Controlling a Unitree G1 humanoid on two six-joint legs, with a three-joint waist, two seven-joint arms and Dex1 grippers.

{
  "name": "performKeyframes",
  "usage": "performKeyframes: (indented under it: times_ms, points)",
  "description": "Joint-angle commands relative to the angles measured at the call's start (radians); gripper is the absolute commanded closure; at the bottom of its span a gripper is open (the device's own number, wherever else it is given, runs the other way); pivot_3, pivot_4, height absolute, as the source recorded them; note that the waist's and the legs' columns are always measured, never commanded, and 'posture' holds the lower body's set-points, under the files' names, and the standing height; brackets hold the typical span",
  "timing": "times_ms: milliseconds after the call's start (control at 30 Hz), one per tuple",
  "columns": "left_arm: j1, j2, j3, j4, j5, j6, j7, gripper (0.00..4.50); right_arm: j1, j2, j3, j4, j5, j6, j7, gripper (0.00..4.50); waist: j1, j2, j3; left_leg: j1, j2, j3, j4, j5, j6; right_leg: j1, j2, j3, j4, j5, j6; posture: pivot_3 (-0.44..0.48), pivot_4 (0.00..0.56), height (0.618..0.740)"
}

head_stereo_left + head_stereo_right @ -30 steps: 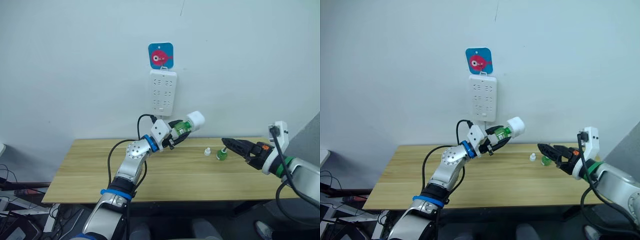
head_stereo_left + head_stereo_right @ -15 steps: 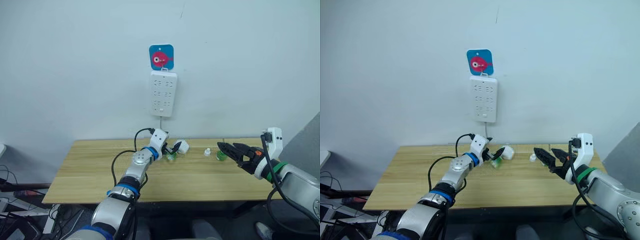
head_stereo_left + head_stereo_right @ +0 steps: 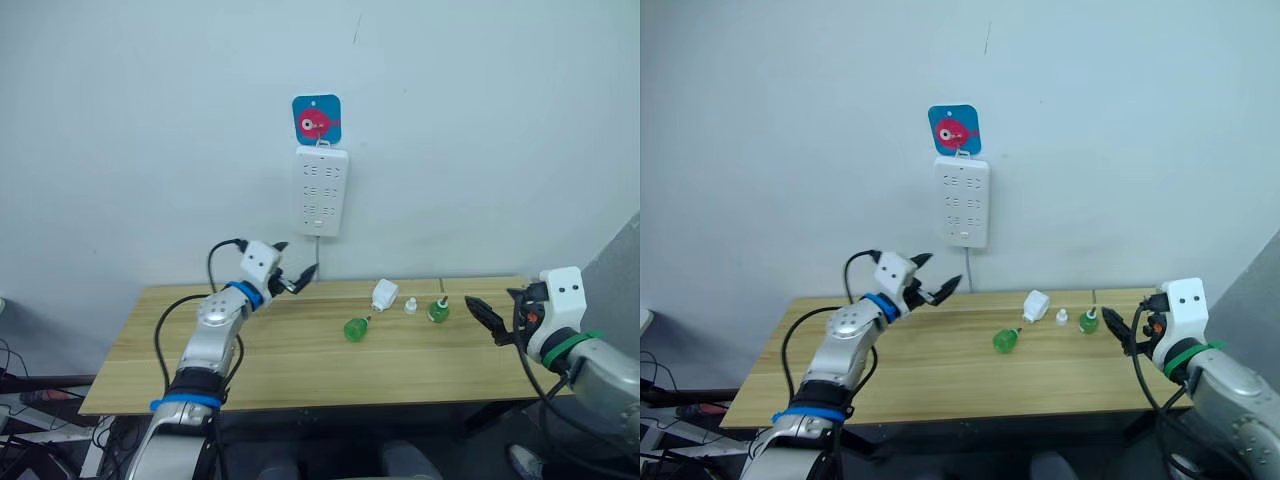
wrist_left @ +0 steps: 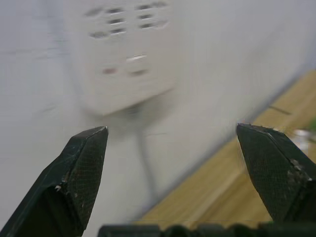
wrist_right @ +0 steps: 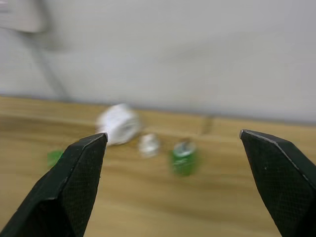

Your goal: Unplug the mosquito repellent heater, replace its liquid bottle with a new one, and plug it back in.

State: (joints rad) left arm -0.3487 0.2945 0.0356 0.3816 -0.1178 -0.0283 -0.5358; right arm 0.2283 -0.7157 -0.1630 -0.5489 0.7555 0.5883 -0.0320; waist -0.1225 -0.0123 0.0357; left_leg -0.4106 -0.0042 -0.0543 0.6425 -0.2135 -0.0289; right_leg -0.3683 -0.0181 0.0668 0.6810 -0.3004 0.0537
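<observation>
The left gripper [image 3: 936, 285] is up in the air above the table's back edge with its two black fingers spread wide and nothing in them. It points toward the white power strip [image 3: 320, 191] on the wall, under a blue fish sign [image 3: 316, 118]. The right gripper [image 3: 484, 318] is wide open too, empty, up in the air over the right end of the wooden table [image 3: 290, 352]. The mosquito repellent heater [image 3: 384, 293] sits on the table near the wall. A green bottle [image 3: 354, 328] lies just in front of it. A small white cap [image 3: 410, 305] and another green bottle [image 3: 439, 310] stand just beside it
</observation>
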Motion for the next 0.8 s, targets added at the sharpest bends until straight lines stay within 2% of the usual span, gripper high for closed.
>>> performKeyframes:
  times_ms: [33,67,100,200,267,333,533,800]
  points:
    - [0.059,-0.015,0.049,-0.132,0.019,0.090,0.146,0.02,0.016,0.089,0.037,0.015,-0.197,-0.126,-0.031,0.00,0.014,-0.010,0.084,-0.001,0.000,0.000,-0.001,0.000,0.000,-0.002,0.000,0.000,-0.001,-0.002,0.001,-0.085,0.233,0.740]
    - [0.087,-0.021,0.062,-0.167,0.031,0.121,0.193,0.02,0.027,0.124,0.048,0.025,-0.243,-0.156,-0.038,0.00,0.018,-0.004,0.107,0.020,0.010,0.000,0.002,-0.003,0.000,0.017,-0.003,0.002,-0.003,-0.010,-0.001,-0.085,0.233,0.740]
    - [0.115,-0.027,0.073,-0.203,0.038,0.149,0.230,0.02,0.034,0.164,0.054,0.037,-0.275,-0.178,-0.047,0.00,0.027,-0.005,0.118,0.023,0.011,0.002,-0.004,-0.005,-0.002,0.023,-0.003,0.005,-0.006,-0.012,-0.003,-0.077,0.226,0.740]
    - [0.225,-0.044,0.065,-0.330,0.076,0.200,0.302,0.02,0.036,0.268,0.084,0.086,-0.360,-0.250,-0.043,0.00,0.039,-0.006,0.128,0.018,0.012,0.005,-0.001,-0.005,-0.005,0.017,0.000,0.004,0.001,-0.009,0.001,-0.066,0.214,0.740]
    - [0.250,-0.052,0.061,-0.363,0.086,0.215,0.327,0.02,0.028,0.311,0.088,0.110,-0.399,-0.275,-0.032,0.00,0.048,-0.006,0.129,0.009,0.012,0.003,-0.001,-0.006,-0.004,0.009,0.001,0.003,0.001,-0.006,-0.003,-0.060,0.210,0.740]
    - [0.258,-0.055,0.054,-0.376,0.094,0.218,0.338,0.02,0.015,0.348,0.084,0.132,-0.426,-0.287,-0.031,0.00,0.066,-0.006,0.130,0.008,0.012,0.003,-0.002,-0.008,-0.005,0.009,0.001,0.003,0.000,-0.007,-0.003,-0.049,0.205,0.740]
    - [0.227,-0.034,0.023,-0.333,0.116,0.175,0.316,0.02,-0.002,0.399,0.063,0.158,-0.471,-0.296,-0.006,0.00,0.076,-0.006,0.135,0.011,0.011,0.005,-0.003,-0.008,-0.005,0.011,0.000,0.002,-0.001,-0.007,-0.003,-0.045,0.197,0.740]
    - [0.188,-0.037,-0.003,-0.257,0.134,0.128,0.317,0.02,0.015,0.436,-0.026,0.182,-0.504,-0.300,-0.007,0.00,0.073,-0.007,0.137,0.011,0.012,0.006,-0.002,-0.008,-0.005,0.010,0.001,0.003,-0.001,-0.009,0.000,-0.069,0.198,0.740]
